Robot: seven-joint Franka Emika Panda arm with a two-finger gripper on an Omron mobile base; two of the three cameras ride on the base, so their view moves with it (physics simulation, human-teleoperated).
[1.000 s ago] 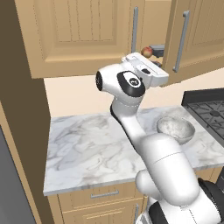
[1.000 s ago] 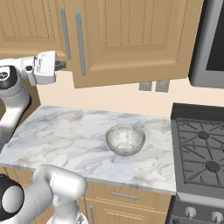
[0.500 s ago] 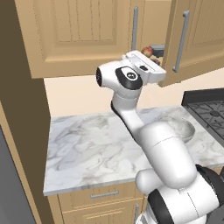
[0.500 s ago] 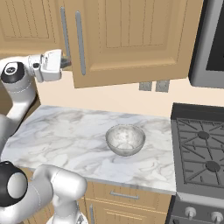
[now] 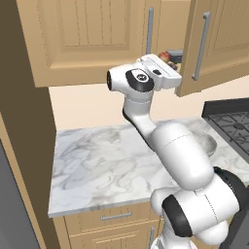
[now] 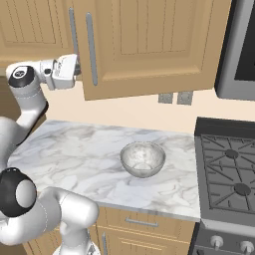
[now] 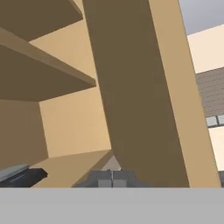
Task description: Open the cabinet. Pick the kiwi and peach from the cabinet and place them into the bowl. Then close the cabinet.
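While the gripper point(image 7: 112, 178) has its fingers pressed together, holding nothing, at the half-open light-wood cabinet door point(image 5: 214, 44), the small round reddish peach point(image 5: 167, 57) on the bottom shelf looks light, soft, best pinched gently across its middle.

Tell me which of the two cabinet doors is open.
The right-hand door, swung outward toward the camera beside the gripper; the left-hand door lies flat and shut.

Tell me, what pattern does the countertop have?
White marble with grey veins on the countertop, clearest in the right base view.
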